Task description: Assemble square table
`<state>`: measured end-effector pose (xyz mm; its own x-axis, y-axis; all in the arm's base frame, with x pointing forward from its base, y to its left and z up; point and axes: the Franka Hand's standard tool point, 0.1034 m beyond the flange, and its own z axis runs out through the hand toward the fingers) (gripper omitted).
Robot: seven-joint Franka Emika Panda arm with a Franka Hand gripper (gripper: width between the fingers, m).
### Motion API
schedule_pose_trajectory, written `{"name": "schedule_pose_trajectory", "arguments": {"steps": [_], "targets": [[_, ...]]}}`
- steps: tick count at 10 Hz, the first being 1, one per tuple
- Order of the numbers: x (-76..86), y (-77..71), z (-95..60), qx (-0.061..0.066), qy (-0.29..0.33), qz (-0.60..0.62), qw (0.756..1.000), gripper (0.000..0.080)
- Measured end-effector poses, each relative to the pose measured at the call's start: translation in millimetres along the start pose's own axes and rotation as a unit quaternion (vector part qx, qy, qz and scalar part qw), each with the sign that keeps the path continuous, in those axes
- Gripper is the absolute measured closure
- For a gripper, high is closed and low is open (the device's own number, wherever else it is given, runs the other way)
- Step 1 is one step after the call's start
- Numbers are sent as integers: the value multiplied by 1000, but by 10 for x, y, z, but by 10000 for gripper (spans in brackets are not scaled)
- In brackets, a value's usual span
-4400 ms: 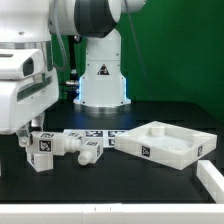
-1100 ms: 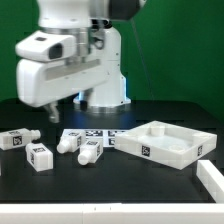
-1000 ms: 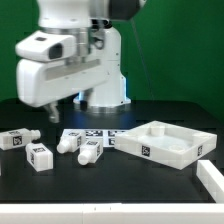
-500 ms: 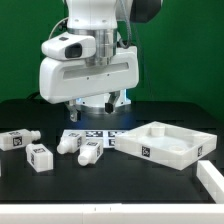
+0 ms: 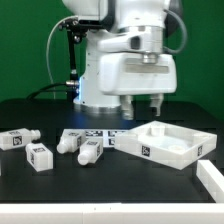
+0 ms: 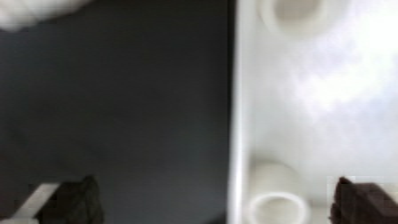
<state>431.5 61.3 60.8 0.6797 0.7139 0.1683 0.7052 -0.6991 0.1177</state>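
The square table's white panel (image 5: 165, 143) lies rim-up at the exterior view's right, a tag on its near wall. My gripper (image 5: 142, 108) hangs open and empty just above the panel's far left part. In the wrist view the gripper (image 6: 221, 203) straddles the panel's edge. The panel (image 6: 320, 100) fills one side there, with two round corner holes showing. Several white tagged legs lie at the exterior view's left: one far left (image 5: 18, 138), one cube-like (image 5: 40, 156), and two side by side (image 5: 68, 142) (image 5: 90, 152).
The marker board (image 5: 98, 132) lies flat between the legs and the panel. A white bar (image 5: 210, 180) sits at the near right corner. The robot's base (image 5: 100, 85) stands behind, in front of a green backdrop.
The arm has swung from above the legs at the exterior view's left over to the right, above the panel. One leg has moved to the far left; the other legs and the panel have not moved.
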Motion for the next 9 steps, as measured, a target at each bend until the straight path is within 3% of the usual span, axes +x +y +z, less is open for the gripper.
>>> {"name": "schedule_pose_trajectory", "arguments": {"steps": [3, 5, 7, 9], "targets": [[-35, -11, 40, 4, -6, 1, 1000, 151], [-132, -60, 299, 21, -23, 8, 999, 151], [-36, -92, 488, 32, -30, 12, 999, 151], [48, -56, 544, 34, -29, 10, 999, 151]]}}
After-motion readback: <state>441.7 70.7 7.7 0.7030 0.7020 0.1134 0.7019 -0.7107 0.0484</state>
